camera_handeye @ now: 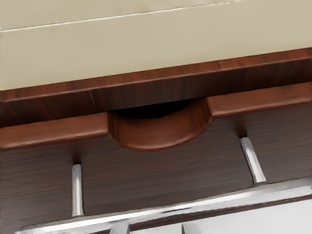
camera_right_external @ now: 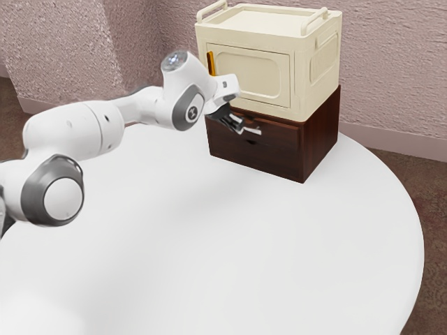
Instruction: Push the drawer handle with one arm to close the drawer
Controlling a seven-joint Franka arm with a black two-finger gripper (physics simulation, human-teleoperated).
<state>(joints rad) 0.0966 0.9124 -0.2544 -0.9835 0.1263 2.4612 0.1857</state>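
The gripper is at the front of the dark brown cabinet, close to the drawer's metal handle. In the wrist view the gripper has its two fingertips apart, beside the long silver handle bar; whether they touch it I cannot tell. Two posts join the bar to the drawer front, which has a rounded cutout in its top edge. A dark opening shows behind that cutout, and the drawer front stands close to the cabinet's upper edge.
On top of the cabinet sits a cream box with raised rails and a panelled front. An orange-yellow piece is at the box's front, just above my hand. The round white table extends in front of the cabinet, with textured walls behind.
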